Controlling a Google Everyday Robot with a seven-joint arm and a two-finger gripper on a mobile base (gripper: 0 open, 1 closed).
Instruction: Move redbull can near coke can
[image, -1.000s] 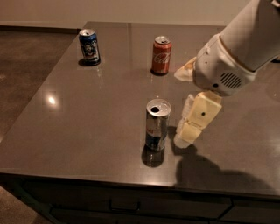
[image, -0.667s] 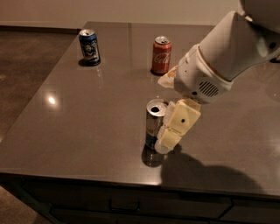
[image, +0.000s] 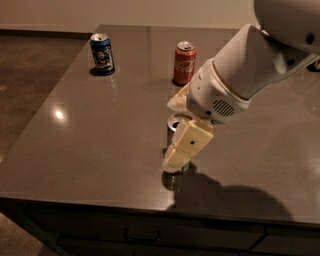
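- Since the earlier frames, the gripper (image: 183, 145) has been carried left, from just right of the redbull can (image: 173, 125) to a place at the can itself; the pale casing is now seen across the can's near-right side.
- No shift is noted in any of the cans, and the redbull can is taken not to have been lifted yet.
- Redbull can: upright, long axis vertical, standing on the desk (image: 100, 145) toward the near edge, about mid-width. Only its silver top and a strip of its left side are left uncovered.
- Gripper state: it has not yet been closed on the can; it is still wide open and starting to close.
- Key relation: the redbull can is met at the gripper, slightly to its far-left, so a sideways hold on an upright can is judged to be the step in hand.
- Coke can (image: 184, 62): upright, almost straight beyond the redbull can toward the far side, well apart from it. The carry is judged to run away from the near edge.
- A dark blue can (image: 102, 52) is noted at the far left, well clear of that line.
- Risk judged: the slim can could be tipped if it is nudged before being firmly held.
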